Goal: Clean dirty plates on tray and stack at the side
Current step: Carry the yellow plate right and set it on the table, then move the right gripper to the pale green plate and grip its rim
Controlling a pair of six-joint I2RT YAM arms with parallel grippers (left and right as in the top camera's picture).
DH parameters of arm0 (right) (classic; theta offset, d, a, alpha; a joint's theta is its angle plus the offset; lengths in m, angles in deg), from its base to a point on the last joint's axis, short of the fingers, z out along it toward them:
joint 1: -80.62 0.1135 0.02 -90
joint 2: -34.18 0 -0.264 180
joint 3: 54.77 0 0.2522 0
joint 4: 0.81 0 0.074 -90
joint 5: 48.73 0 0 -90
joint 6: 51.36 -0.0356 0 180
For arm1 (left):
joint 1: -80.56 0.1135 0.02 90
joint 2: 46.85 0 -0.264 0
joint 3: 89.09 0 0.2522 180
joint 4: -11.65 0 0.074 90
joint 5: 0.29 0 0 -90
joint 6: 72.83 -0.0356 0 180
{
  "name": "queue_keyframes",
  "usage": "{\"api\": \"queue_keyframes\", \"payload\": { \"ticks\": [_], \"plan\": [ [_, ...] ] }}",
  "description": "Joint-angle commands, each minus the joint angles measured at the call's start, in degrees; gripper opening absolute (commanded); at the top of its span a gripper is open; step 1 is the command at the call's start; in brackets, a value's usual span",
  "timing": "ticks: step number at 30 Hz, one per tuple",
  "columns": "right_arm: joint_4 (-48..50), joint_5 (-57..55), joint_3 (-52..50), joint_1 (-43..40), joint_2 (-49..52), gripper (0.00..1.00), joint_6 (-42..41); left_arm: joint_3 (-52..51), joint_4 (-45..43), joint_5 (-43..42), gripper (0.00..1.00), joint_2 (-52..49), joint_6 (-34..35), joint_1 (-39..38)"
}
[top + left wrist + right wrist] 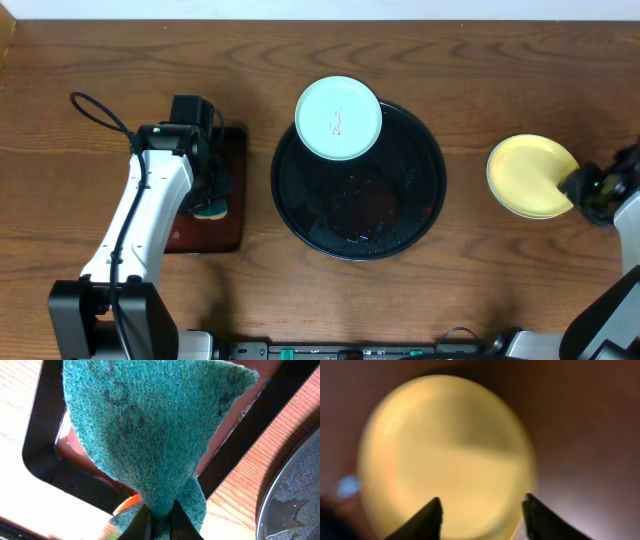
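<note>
The black round tray (385,205) sits mid-table, and its rim also shows in the left wrist view (295,495). One mint-blue plate (338,119) with a small reddish smear rests on the tray's far-left rim. The yellow plate (525,172) lies on the wooden tabletop (470,80) to the right; it is blurred in the right wrist view (445,455). The second mint plate is not in view. My right gripper (582,186) (482,510) is open at the yellow plate's right edge. My left gripper (210,198) (159,517) is shut on a green scouring pad (145,425).
A rectangular dark red-brown tray (225,235) (45,460) lies at the left under my left gripper. A black cable (95,108) loops behind the left arm. The table's far edge runs along the top of the overhead view.
</note>
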Motion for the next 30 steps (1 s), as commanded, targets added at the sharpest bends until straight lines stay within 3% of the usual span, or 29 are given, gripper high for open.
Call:
{"api": "queue_keyframes", "payload": {
  "ticks": [1,4,9,13,18,22,30],
  "plan": [
    [2.3,21.7,0.7,2.2,-2.6,0.56,8.0,-0.2,0.2,-0.4,0.08,0.5,-1.3,0.2],
    [2.4,26.9,2.2,7.0,-6.7,0.53,8.8,-0.2,0.2,-0.4,0.08,0.5,-1.5,0.2],
    [0.8,25.6,6.1,20.1,-11.3,0.45,10.3,-0.2,0.2,-0.6,0.08,0.5,-1.7,0.2],
    [1.5,15.1,9.7,33.5,-10.6,0.43,10.4,-0.2,0.2,-0.6,0.08,0.5,-1.7,0.2],
    [7.6,-1.4,10.0,47.0,-4.9,0.48,11.0,-0.2,0.2,-0.6,0.08,0.5,-1.7,0.2],
    [13.9,-7.4,10.0,51.4,3.5,0.48,11.0,-0.2,0.4,-0.6,0.08,0.5,-1.7,0.2],
    [30.5,-9.2,10.0,51.3,20.2,0.46,3.7,-0.2,0.4,-0.7,0.08,0.5,-1.7,0.2]
  ]
}}
